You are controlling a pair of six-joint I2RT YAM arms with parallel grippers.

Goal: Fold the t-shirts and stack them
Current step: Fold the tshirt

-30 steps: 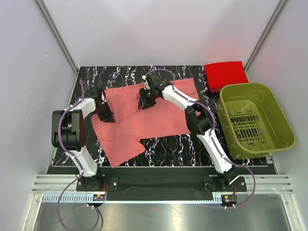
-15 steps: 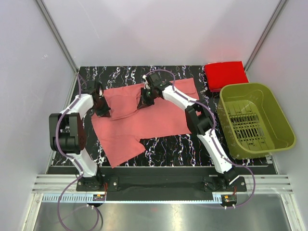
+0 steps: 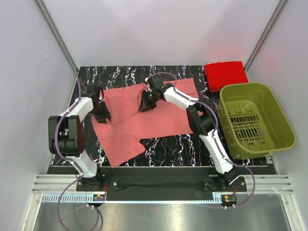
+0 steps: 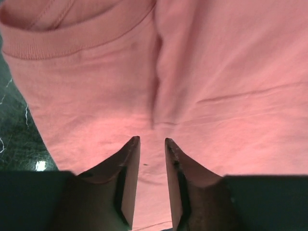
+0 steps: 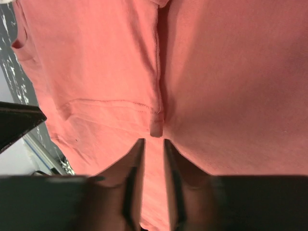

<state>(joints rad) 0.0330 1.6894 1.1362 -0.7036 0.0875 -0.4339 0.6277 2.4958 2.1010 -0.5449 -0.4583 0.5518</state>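
Note:
A salmon-pink t-shirt (image 3: 149,122) lies spread on the black marbled table (image 3: 192,144). My left gripper (image 3: 102,113) is at the shirt's left edge. In the left wrist view (image 4: 151,139) its jaws stand a narrow gap apart with pink cloth (image 4: 216,72) between them, and a crease runs up from the tips. My right gripper (image 3: 146,103) is on the shirt's far middle. In the right wrist view (image 5: 153,140) its jaws are nearly closed on cloth (image 5: 231,72) just below a sleeve hem (image 5: 156,129). A folded brighter red t-shirt (image 3: 226,75) lies at the back right.
An olive-green plastic basket (image 3: 284,130) stands at the right, next to the red shirt. The enclosure walls run close to the table's left and back edges. Bare table shows in front of the pink shirt.
My left gripper rose slightly and barely moved across the table. My right gripper shifted slightly right with the cloth.

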